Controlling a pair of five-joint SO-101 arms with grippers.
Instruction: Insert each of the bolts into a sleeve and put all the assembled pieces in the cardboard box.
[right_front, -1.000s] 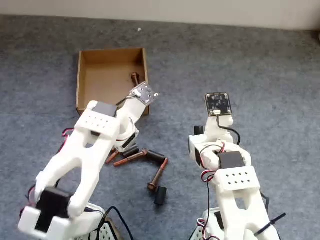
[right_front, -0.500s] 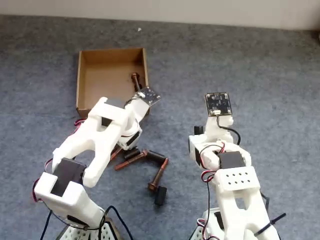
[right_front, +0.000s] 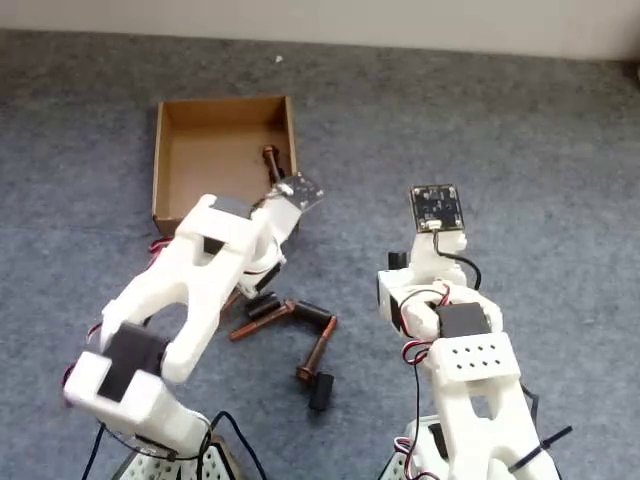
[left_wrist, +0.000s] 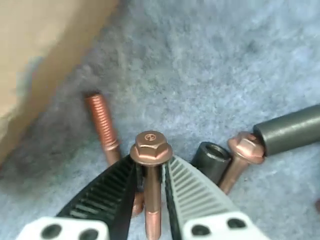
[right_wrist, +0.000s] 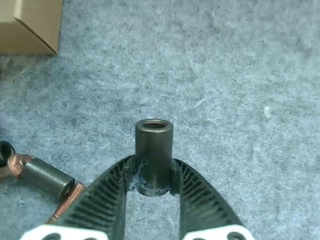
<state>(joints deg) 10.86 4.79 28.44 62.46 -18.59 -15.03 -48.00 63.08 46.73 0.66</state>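
Left hand (left_wrist: 150, 172): clamped on my bolt (left_wrist: 151, 150) just below its head, over the table near the cardboard box (right_front: 222, 100).
Right hand (right_wrist: 152, 172): gripping a sleeve (right_wrist: 154, 142) by one end.
Risk: I reckon the bolt could swivel and miss the bore.

Right gripper (right_wrist: 153, 169) is clamping a dark grey cylindrical metal sleeve (right_wrist: 154, 145). Second dark sleeve (right_wrist: 46, 178) is sitting beside a copper threaded bolt (right_wrist: 67, 203) on grey carpet (right_wrist: 230, 75).
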